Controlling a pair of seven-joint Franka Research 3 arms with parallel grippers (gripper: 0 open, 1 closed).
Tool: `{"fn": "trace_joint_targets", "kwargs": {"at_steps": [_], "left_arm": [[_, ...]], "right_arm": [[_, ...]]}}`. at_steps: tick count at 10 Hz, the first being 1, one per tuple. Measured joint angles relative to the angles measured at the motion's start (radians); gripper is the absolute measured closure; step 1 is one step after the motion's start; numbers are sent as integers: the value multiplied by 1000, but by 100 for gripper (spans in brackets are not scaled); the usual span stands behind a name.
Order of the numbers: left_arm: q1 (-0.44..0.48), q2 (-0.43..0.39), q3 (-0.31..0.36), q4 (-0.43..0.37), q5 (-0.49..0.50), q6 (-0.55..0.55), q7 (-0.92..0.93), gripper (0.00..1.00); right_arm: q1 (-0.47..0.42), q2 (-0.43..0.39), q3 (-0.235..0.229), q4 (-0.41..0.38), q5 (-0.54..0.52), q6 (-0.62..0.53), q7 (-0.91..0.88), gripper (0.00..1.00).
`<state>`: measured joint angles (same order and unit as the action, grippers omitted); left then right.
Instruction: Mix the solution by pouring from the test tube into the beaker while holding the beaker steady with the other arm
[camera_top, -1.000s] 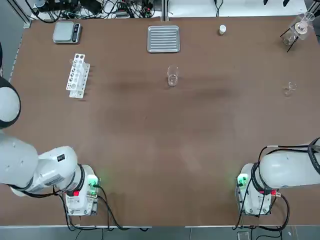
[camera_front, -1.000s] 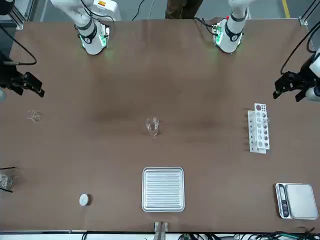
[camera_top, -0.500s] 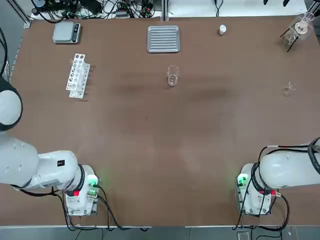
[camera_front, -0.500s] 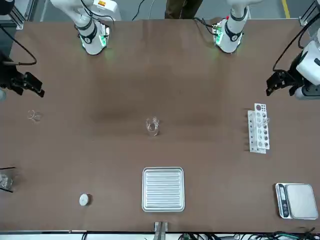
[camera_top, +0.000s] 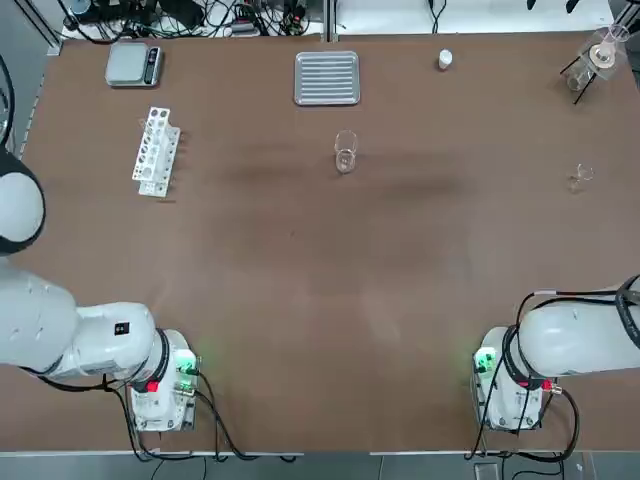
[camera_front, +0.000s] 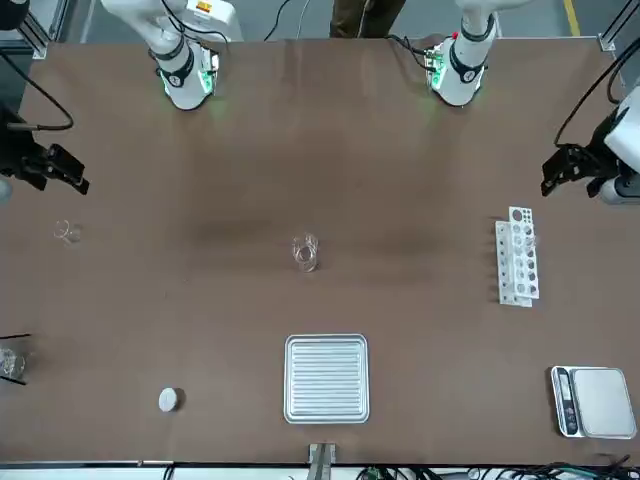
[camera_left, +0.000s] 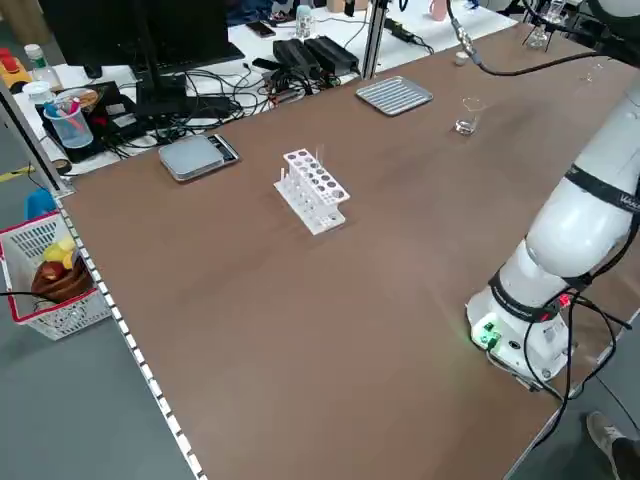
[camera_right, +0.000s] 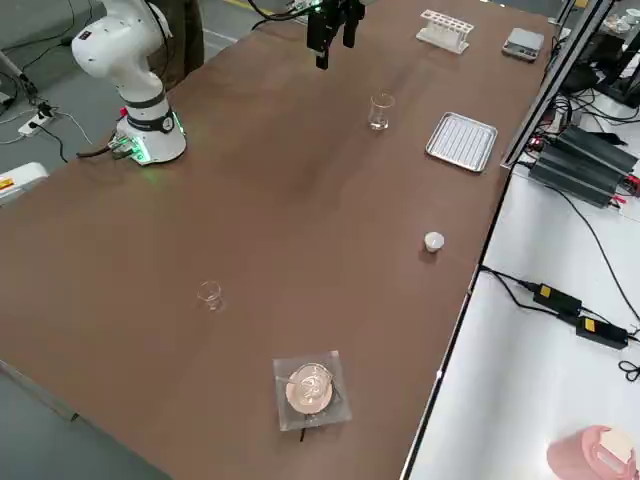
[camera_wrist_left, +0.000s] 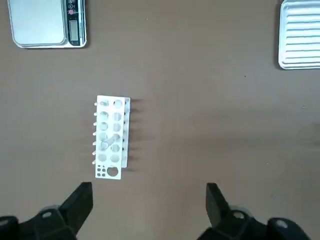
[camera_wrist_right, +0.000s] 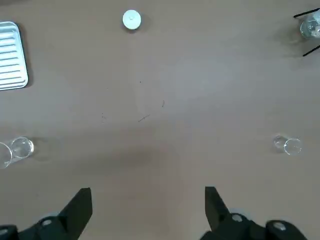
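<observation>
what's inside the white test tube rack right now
The white test tube rack holds one clear test tube, seen from above in the left wrist view; the other holes look empty. Whether the tube holds liquid can't be seen.

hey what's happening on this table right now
Nothing is being handled yet. The left gripper hangs open above the white test tube rack, and the right gripper hangs open over bare table. The small clear glass beaker stands alone mid-table, in front of the ribbed metal tray.
</observation>
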<state>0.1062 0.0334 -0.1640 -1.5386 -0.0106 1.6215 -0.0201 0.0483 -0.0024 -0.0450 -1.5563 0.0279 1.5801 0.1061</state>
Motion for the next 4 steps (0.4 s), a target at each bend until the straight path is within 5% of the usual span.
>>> {"fn": "trace_joint_targets", "kwargs": {"at_steps": [4], "left_arm": [[0,24,1,21,-1,0,0,0]], "right_arm": [[0,0,0,0,0,0,0,0]]}}
